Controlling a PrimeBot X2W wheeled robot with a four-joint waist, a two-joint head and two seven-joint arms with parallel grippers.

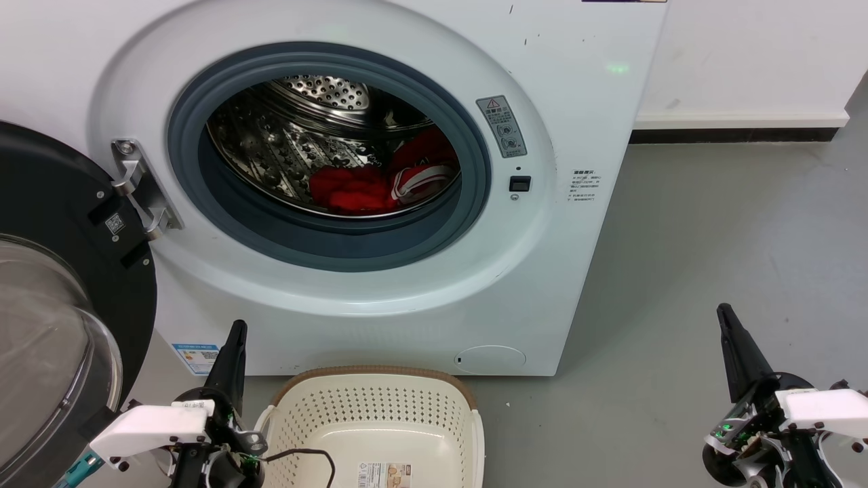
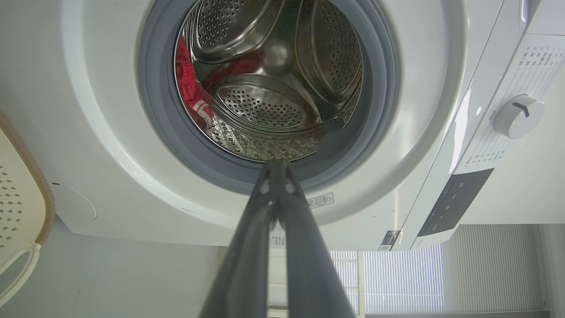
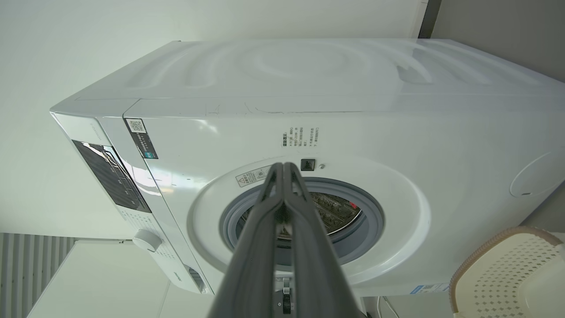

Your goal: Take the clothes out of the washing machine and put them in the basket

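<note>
Left gripper (image 1: 237, 333): lower left of the head view; fingers pressed together with nothing held; tips just beside the basket's left rim.
Right gripper (image 1: 724, 313): lower right; fingers closed on nothing, above the floor (image 1: 712, 237), well apart from the machine.
Basket (image 1: 380, 371): bottom centre, on the floor just before the machine's front; brown rim uppermost.
Basket label (image 1: 384, 474): paper, on the basket bottom; print too small to read.
Washing machine (image 1: 576, 102): fills the upper left and centre; porthole open.
Door (image 1: 54, 224): swung out along the left edge, hung on a metal hinge (image 1: 139, 186); carries a QR sticker (image 1: 115, 222).
Clothes (image 1: 380, 183): red with white stripes, lying inside the drum, in the lower right of the porthole.
Warning plate (image 1: 502, 125): grey, triangle symbol on top; at the upper right of the porthole rim; text illegible.
Side sticker (image 1: 584, 186): several printed lines, unreadable.
Lower sticker (image 1: 196, 356): blue-bordered, with QR code, at the machine's lower left corner.
Dial (image 2: 518, 115): white, right side of the left wrist view, above a dark control panel (image 2: 454, 201).
Open room: grey floor stretches right of the machine to the wall.
</note>
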